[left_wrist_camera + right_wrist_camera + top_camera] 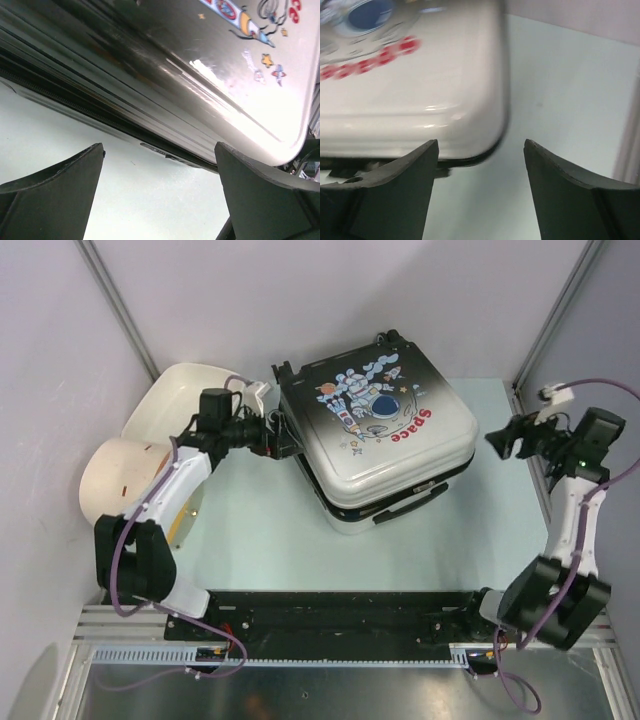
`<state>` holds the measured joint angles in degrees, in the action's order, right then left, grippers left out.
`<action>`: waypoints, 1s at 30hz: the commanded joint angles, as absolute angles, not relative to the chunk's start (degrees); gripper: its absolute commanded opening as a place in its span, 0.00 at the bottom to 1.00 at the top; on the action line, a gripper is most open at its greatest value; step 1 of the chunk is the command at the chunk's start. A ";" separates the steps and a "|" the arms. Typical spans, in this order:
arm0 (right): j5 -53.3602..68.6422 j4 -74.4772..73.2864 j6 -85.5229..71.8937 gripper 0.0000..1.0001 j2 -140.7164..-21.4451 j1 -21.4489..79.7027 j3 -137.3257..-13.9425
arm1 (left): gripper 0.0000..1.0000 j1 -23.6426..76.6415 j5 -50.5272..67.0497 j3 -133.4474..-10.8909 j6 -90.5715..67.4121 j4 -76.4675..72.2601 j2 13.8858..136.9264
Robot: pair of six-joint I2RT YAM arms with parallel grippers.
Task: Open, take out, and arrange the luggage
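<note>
a: luggage [375, 435] sits mid-table [270, 550], print side up, turned a bit off square. top shell looks shifted over the lower one, with a dark gap along the near side. not laid open yet, i'd say.
b: left tool [278, 435]?
a: right at the case's left edge, level with the seam. fingers spread wide, nothing between them. wrist view has the zipper line [75, 102] straight ahead. my guess: lined up there to get under the lid and lift.
b: touching?
a: can't tell. very close.
b: right tool [497, 440]?
a: off the right side, clear of the shell, aimed at its corner. jaws apart, empty. probably placed to steady that edge or take it.
b: anything else?
a: cream tub [185, 390] and cream dome [115, 475] on the far left, apart from the case.
</note>
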<state>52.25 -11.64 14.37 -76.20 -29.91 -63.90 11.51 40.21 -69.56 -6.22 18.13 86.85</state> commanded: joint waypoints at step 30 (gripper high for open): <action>24.27 -13.45 22.76 0.55 -54.40 19.07 -42.10 | 0.97 11.60 39.02 -62.58 -4.57 15.47 73.39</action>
